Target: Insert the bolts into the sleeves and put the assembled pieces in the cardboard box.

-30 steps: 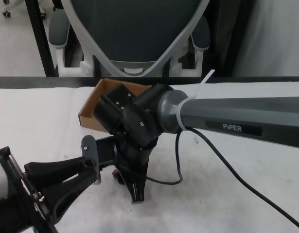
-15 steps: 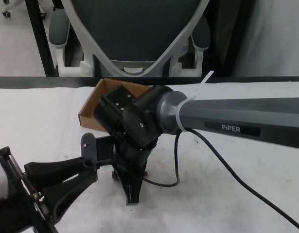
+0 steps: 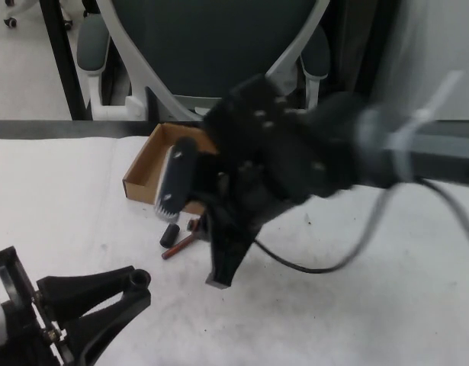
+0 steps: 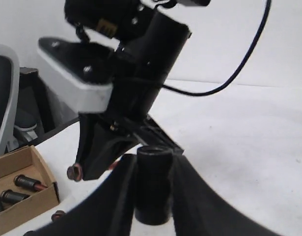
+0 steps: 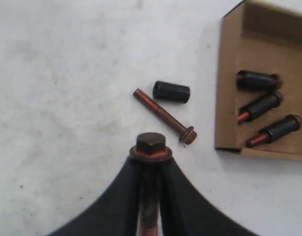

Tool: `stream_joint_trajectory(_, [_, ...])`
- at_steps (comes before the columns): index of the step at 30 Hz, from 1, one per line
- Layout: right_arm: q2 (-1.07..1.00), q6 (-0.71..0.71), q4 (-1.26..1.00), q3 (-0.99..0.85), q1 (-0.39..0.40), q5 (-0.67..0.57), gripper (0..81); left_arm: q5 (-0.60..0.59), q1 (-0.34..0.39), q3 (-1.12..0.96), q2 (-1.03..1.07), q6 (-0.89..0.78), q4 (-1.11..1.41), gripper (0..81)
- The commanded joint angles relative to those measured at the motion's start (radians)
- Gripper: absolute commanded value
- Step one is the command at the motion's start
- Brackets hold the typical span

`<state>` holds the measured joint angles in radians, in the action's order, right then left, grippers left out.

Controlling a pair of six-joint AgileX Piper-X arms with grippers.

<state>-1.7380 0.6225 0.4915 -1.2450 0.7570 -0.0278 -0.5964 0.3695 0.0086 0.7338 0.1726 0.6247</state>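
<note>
My left gripper (image 4: 153, 199) is shut on a black sleeve (image 4: 153, 179), held upright at the bench's near left, with its fingers (image 3: 104, 293) low in the high view. My right gripper (image 5: 151, 164) is shut on a copper bolt (image 5: 151, 143), head outward, and hangs tilted above the bench middle (image 3: 221, 276), just beyond the left gripper. Below it lie a loose bolt (image 5: 163, 116) and a loose black sleeve (image 5: 171, 91), also seen as the bolt (image 3: 179, 245) and sleeve (image 3: 168, 234). The cardboard box (image 5: 228, 98) holds three assembled pieces (image 5: 261, 105).
The box (image 3: 142, 174) stands at the back of the white bench cover, left of centre. The right arm's black cable (image 3: 318, 267) trails over the bench to the right. An office chair (image 3: 211, 53) stands behind the bench.
The right arm has lifted and swung up and to the right, uncovering the loose bolt and sleeve beneath it. The left gripper has sunk slightly with its sleeve.
</note>
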Motion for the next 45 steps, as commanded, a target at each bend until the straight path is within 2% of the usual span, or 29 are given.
stream_joint_trajectory(1, [0.132,-0.066,-0.132,0.127,-0.002,-0.015,0.2,-0.035,0.0,-0.009,-0.012,0.012,0.024,0.8])
stream_joint_trajectory(8, [0.467,-0.253,-0.422,0.429,0.037,-0.015,0.2,-0.152,0.0,-0.009,-0.012,0.014,0.031,0.8])
stream_joint_trajectory(12, [0.624,-0.35,-0.571,0.557,0.089,-0.015,0.2,-0.221,0.002,-0.009,-0.012,0.014,0.039,0.8])
stream_joint_trajectory(16, [0.72,-0.43,-0.736,0.658,0.156,-0.015,0.2,-0.221,0.032,-0.009,-0.012,0.0,0.039,0.8])
stream_joint_trajectory(21, [0.735,-0.495,-0.948,0.752,0.239,-0.015,0.2,-0.151,0.124,-0.009,-0.01,0.013,0.039,0.8])
stream_joint_trajectory(26, [0.72,-0.517,-1.143,0.83,0.298,-0.002,0.2,-0.098,0.178,-0.019,0.028,0.016,0.07,0.8])
stream_joint_trajectory(30, [0.719,-0.545,-1.187,0.87,0.313,0.007,0.2,-0.055,0.179,-0.019,0.084,-0.036,0.144,0.8])
stream_joint_trajectory(37, [0.719,-0.572,-1.259,0.899,0.356,0.0,0.2,-0.055,0.179,-0.019,0.18,-0.139,0.307,0.8])
stream_joint_trajectory(45, [0.719,-0.579,-1.259,0.899,0.371,-0.023,0.2,-0.119,0.181,-0.034,0.231,-0.173,0.367,0.8])
